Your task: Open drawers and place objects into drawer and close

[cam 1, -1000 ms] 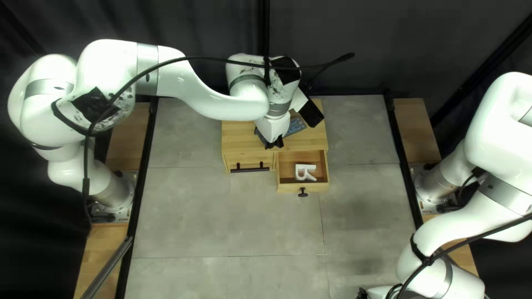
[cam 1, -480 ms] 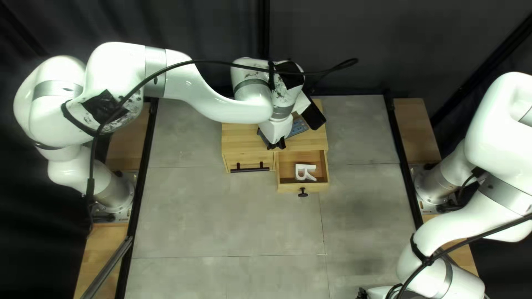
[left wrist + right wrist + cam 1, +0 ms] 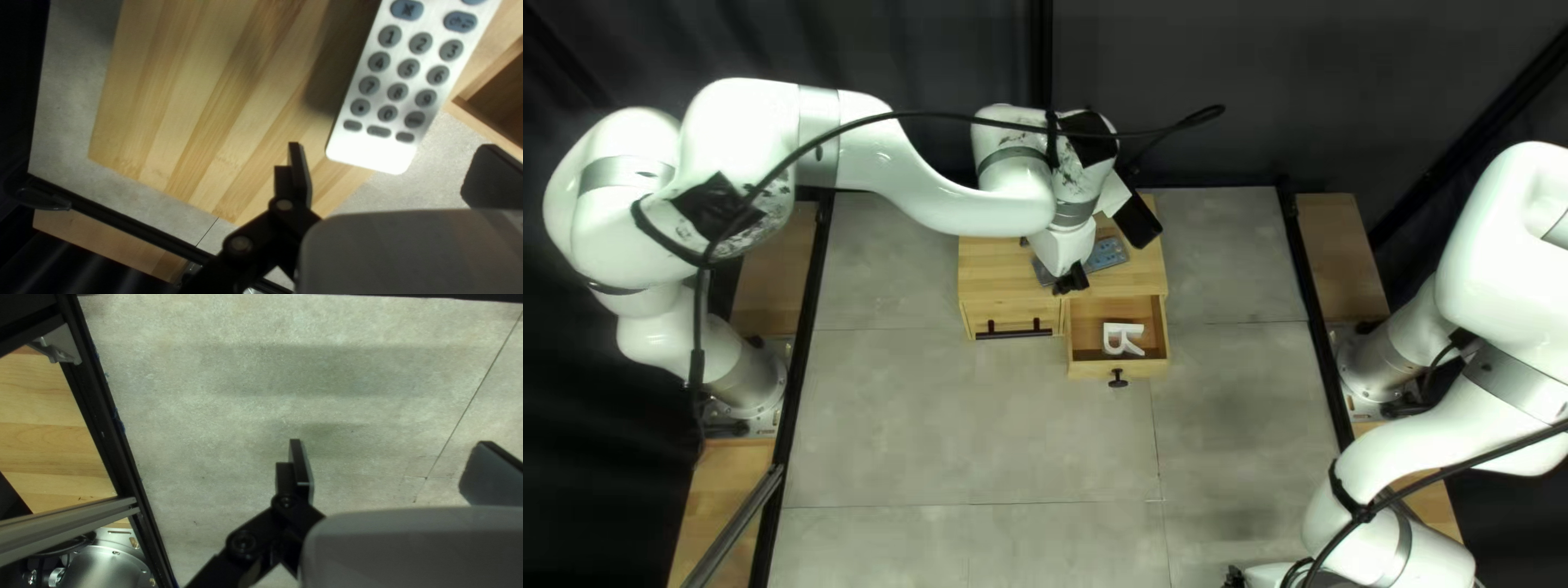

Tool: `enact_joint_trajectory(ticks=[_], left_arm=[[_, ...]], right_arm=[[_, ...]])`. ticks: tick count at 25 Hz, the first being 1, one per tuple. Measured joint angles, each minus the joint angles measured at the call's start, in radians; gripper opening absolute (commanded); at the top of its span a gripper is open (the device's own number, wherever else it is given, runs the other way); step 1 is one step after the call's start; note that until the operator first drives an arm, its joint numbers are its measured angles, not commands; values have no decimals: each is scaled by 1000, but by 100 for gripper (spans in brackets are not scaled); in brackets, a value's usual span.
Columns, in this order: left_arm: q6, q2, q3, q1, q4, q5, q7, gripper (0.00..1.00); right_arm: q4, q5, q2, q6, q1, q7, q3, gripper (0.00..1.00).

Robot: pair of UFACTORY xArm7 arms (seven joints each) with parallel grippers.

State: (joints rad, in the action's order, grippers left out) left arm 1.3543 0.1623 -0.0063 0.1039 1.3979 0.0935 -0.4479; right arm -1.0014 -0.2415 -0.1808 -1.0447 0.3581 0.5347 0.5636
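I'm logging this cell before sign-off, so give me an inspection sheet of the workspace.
Surface: grey tabletop, thin seams visible
Cabinet: wooden, below the left arm
Drawer: open, at the cabinet's right in the top left view
Letter R: white, inside the drawer
Remote control: above the cabinet top; how it rests is unclear
Clutter: nothing seen
Left gripper: jaws open, near the remote control
Right gripper: jaws open, over the tabletop
Cables: black cable along the left arm
Surroundings: dark curtain; people, nothing seen

More of the remote control [image 3: 1108, 254] now shows.
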Motion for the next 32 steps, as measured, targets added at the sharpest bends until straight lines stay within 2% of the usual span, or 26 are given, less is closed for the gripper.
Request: enact_joint_trajectory(ticks=[3, 6, 11, 15, 22, 29, 32], left_arm=[[10, -70, -40, -45, -57, 8, -32, 100], [36, -131, -113, -120, -108, 39, -68, 100], [45, -147, -240, -252, -168, 79, -126, 100], [-21, -99, -352, -372, -226, 85, -156, 100], [-138, -5, -479, -519, -277, 61, -221, 100], [-151, 115, -531, -610, -221, 102, -241, 100], [-185, 142, -546, -621, -222, 94, -222, 100]], right_arm=[[0, 0, 0, 0, 0, 0, 0, 100], [0, 0, 0, 0, 0, 0, 0, 100], [0, 0, 0, 0, 0, 0, 0, 100], [0, 0, 0, 0, 0, 0, 0, 100], [0, 0, 0, 0, 0, 0, 0, 100], [0, 0, 0, 0, 0, 0, 0, 100], [0, 0, 0, 0, 0, 0, 0, 100]])
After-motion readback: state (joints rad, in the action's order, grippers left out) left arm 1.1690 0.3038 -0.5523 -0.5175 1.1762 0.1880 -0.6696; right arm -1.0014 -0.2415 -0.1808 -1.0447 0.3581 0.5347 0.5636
